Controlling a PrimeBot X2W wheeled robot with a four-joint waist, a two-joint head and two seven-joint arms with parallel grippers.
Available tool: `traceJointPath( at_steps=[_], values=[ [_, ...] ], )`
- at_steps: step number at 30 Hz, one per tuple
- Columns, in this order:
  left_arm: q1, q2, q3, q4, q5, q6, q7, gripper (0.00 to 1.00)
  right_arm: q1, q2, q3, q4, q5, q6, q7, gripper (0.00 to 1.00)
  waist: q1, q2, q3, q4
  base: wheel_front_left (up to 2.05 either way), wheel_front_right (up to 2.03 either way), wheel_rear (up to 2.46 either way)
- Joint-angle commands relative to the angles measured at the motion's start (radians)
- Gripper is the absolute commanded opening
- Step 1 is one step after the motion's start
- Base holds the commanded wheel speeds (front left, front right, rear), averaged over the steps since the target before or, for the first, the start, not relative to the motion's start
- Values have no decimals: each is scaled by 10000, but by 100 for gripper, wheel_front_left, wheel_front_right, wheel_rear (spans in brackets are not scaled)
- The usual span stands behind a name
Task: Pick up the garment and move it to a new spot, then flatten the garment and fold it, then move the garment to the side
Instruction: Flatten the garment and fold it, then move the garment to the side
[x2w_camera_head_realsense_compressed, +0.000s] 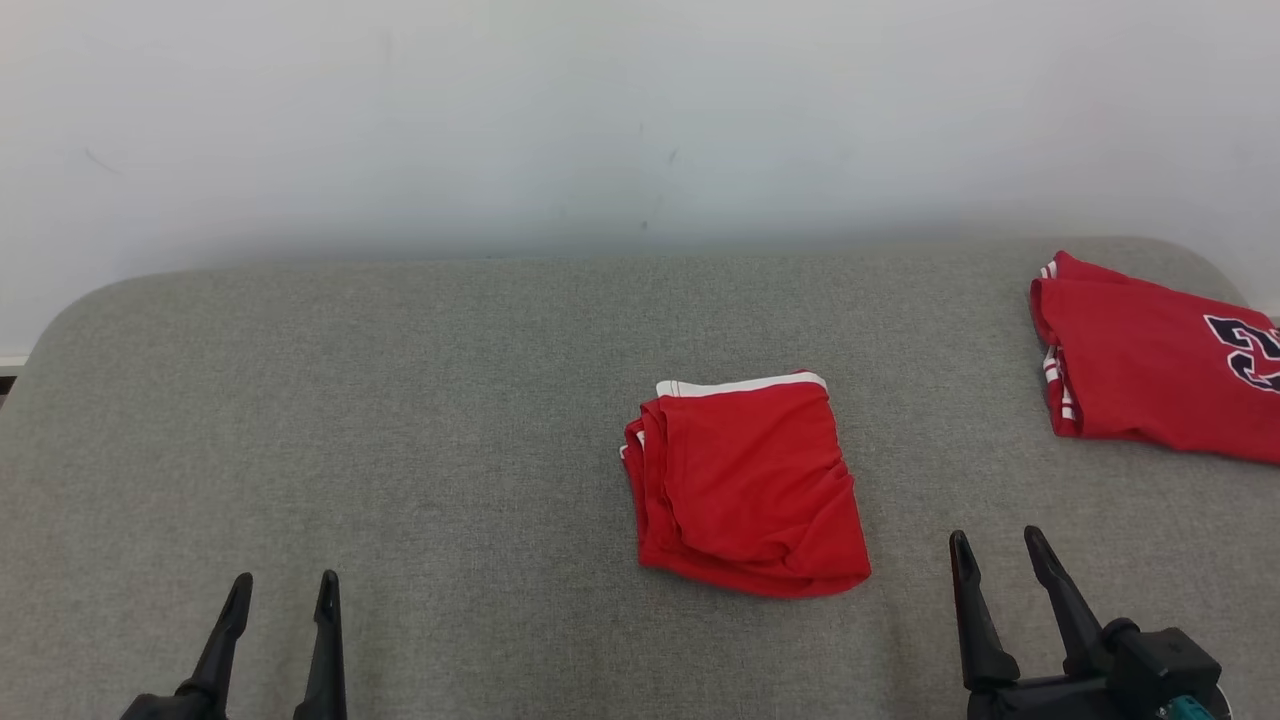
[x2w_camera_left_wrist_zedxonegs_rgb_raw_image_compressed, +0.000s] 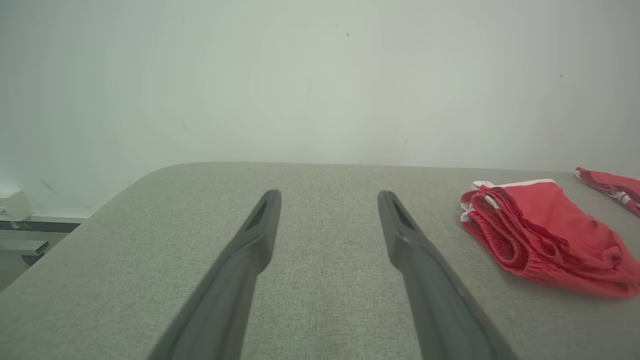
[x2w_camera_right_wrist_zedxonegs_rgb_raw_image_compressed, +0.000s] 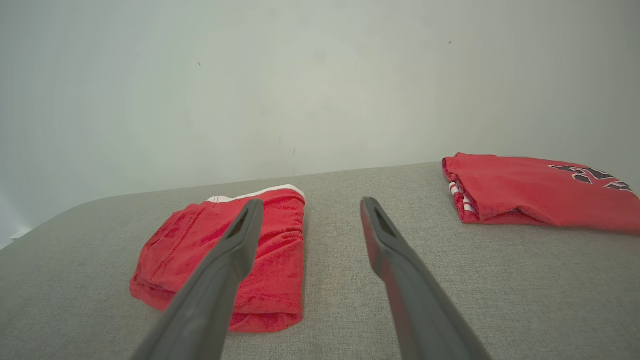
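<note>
**Fold done, shorts wait for the move aside; both sets of fingers empty**

Left fingers (x2w_camera_head_realsense_compressed: 325, 640) spread wide, nothing between them, hanging at the near left over bare gray fabric tabletop (x2w_camera_head_realsense_compressed: 400, 420), well apart from any cloth. Right fingers (x2w_camera_head_realsense_compressed: 975, 610) also spread wide and empty, tips pointing away from the robot, just beside the near right corner of the red shorts (x2w_camera_head_realsense_compressed: 750, 485) but not touching them. In the right wrist view the shorts lie left of and partly behind the left-hand finger.

The red shorts sit mid-tabletop as a compact folded stack, white waistband (x2w_camera_head_realsense_compressed: 740, 385) at the far edge, layered fold edges showing along the robot's left side. A second folded piece, a red jersey (x2w_camera_head_realsense_compressed: 1140, 370) with a dark number print, lies at the far right, well apart from the shorts.

Judgement: pick-up, flatten and fold look finished; the step in hand is moving the garment to the side. Next move calls for the right fingers to reach over, pinch through all layers at an edge and carry or slide the stack, probably toward the jersey, without letting the fold open.
</note>
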Motion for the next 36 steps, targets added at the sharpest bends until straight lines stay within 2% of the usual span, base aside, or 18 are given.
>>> traceJointPath(
  at_steps=[1,18,22,26,31,36],
  values=[
    [158,-10,29,-55,55,20,2,100,162,42,-53,-33,-47,3,0,100,1,0,-26,35,0,0,0],
    [194,-65,134,-11,110,20,3,100,60,205,9,246,-23,3,0,100,1,0,-22,49,0,0,0],
    [87,-67,88,-14,112,20,3,100,-643,-74,201,570,32,3,215,100,1,0,69,111,0,0,0],
    [-66,-69,16,-76,79,20,3,100,-1700,-279,394,1110,29,3,888,100,1,0,307,265,0,0,0],
    [-330,-87,-135,-31,-10,20,3,100,-3055,-301,509,2136,201,3,1793,100,1,0,694,579,0,0,0],
    [-594,-114,-276,28,-90,20,3,100,-4078,-373,617,3383,95,3,2221,100,1,0,1066,901,0,0,0]
  ],
)
